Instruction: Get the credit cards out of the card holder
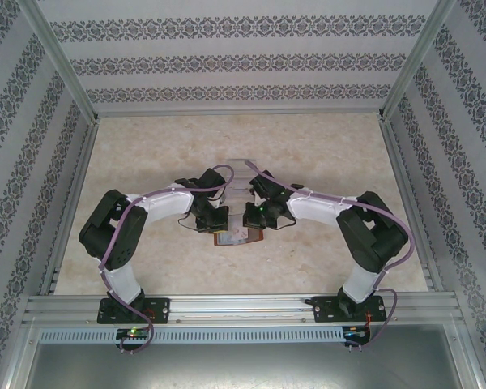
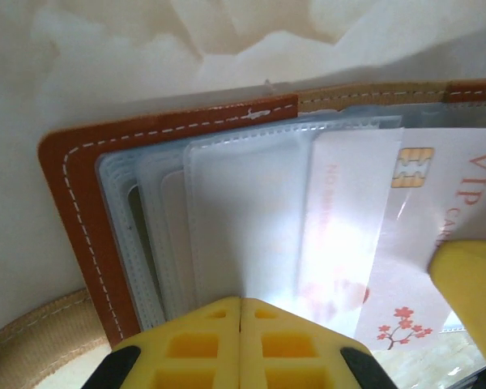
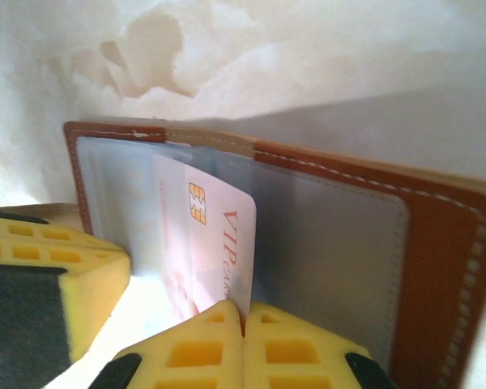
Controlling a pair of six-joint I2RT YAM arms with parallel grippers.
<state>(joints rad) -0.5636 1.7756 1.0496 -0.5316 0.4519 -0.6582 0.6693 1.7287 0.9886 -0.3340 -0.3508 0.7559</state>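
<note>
**Two grippers clamped at the open card holder**

Top view: the card holder (image 1: 239,237) lay open on the table (image 1: 146,162), midway between the left and right edges and closer to the near edge than the far one. Both arms bent inward over it and covered much of it from above.

Left wrist view: the left gripper (image 2: 240,306) had its yellow fingertips pressed together, pinching the near edge of a clear plastic sleeve (image 2: 243,211) belonging to the holder. A reddish-brown leather cover with white stitching framed the stack of sleeves on the left and far sides. One credit card (image 2: 437,194) stuck partly out of its sleeve to the right. It was whitish, with a gold chip (image 2: 413,166), red "VIP" lettering and a small blossom print. A yellow finger (image 2: 474,284) of the other arm overlapped that card's near corner.

Right wrist view: the right gripper (image 3: 245,314) was clenched, its fingertips together on the lower edge of the same card. The card's left side was tucked in a sleeve near the fold. The grey-blue lining of the holder's right half faced the camera. The left arm's yellow finger (image 3: 65,275) sat just beside the card at lower left.

A pale shape showed in a sleeve further left in the left wrist view, too blurred to identify.
</note>
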